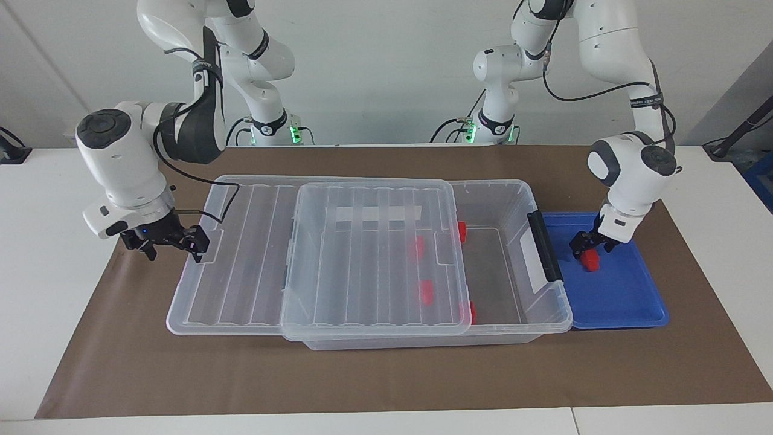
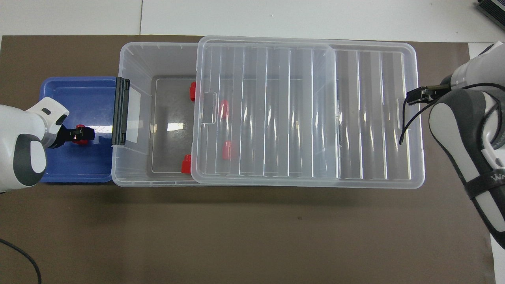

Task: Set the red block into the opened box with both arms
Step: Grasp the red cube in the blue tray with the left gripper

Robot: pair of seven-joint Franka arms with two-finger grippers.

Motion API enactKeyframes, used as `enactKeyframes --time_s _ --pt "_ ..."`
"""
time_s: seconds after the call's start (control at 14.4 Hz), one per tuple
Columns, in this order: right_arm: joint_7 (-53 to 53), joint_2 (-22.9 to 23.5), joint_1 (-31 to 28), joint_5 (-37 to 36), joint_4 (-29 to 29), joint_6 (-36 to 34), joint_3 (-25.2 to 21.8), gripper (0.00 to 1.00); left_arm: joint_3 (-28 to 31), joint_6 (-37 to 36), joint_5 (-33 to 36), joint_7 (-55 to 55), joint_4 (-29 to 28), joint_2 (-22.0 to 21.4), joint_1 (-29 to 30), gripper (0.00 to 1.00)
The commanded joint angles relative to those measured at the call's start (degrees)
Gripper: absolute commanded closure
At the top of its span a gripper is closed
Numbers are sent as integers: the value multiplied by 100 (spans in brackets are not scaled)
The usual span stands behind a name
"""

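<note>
The red block lies in the blue tray. My left gripper is down over it, open, with a finger on each side. The clear box is uncovered at the end toward the left arm. Its ribbed lid is slid off toward the right arm's end and overhangs the box there. My right gripper is open at that overhanging end, one finger against the lid's rim.
Several more red blocks lie on the box's floor, some under the lid. A black latch sits on the box wall beside the blue tray. Everything rests on a brown mat.
</note>
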Motion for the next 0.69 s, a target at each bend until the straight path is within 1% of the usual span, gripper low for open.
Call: enactKeyframes --time_s 0.0,0.14,0.21,0.35,0.42,0.62 --pt "-89 -227 -32 -154 -11 -211 47 0 2 117 -66 93 4 9 -34 19" --pt "-81 -368 -14 -127 216 -588 82 0 11 38 -66 93 30 9 1 76" --pt "-81 -473 -14 -66 331 -799 91 0 11 20 -66 93 39 9 1 99" --pt "-72 -850 3 74 393 -1054 100 0 2 -85 -66 93 83 9 -16 100" --pt "-72 -1044 3 188 402 -1195 100 0 2 -251 -66 75 205 18 -60 100" --pt "-37 -1396 -5 233 630 -1958 91 0 2 -1444 -75 22 1003 18 -183 100"
